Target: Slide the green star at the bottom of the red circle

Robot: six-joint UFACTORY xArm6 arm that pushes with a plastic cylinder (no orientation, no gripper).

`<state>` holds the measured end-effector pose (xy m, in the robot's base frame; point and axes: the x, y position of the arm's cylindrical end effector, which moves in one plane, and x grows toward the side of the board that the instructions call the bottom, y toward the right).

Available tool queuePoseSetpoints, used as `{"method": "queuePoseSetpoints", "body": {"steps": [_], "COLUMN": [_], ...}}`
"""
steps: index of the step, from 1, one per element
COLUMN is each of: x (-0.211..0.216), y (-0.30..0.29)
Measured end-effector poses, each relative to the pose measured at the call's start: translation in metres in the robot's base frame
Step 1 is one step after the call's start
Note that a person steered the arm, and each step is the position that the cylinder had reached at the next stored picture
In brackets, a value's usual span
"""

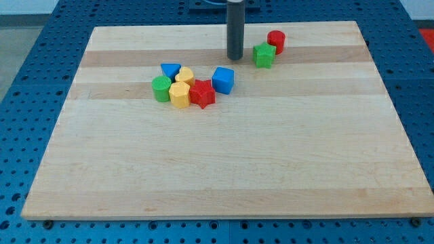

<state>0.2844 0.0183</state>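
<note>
With no hand fitted, my tip (pixel 234 58) sits left of the green star (pixel 264 55), so the red circle (pixel 276 41) could be knocked.

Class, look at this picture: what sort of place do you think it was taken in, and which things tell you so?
Probably a robotics lab bench. A wooden board lies on a blue perforated table, a dark rod ends at my tip, and small coloured blocks like the green star sit nearby.
</note>
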Motion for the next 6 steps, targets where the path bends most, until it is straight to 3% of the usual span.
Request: {"method": "queuePoseSetpoints", "body": {"steps": [1, 6], "x": [-0.01, 0.031], "y": [0.012, 0.043]}}
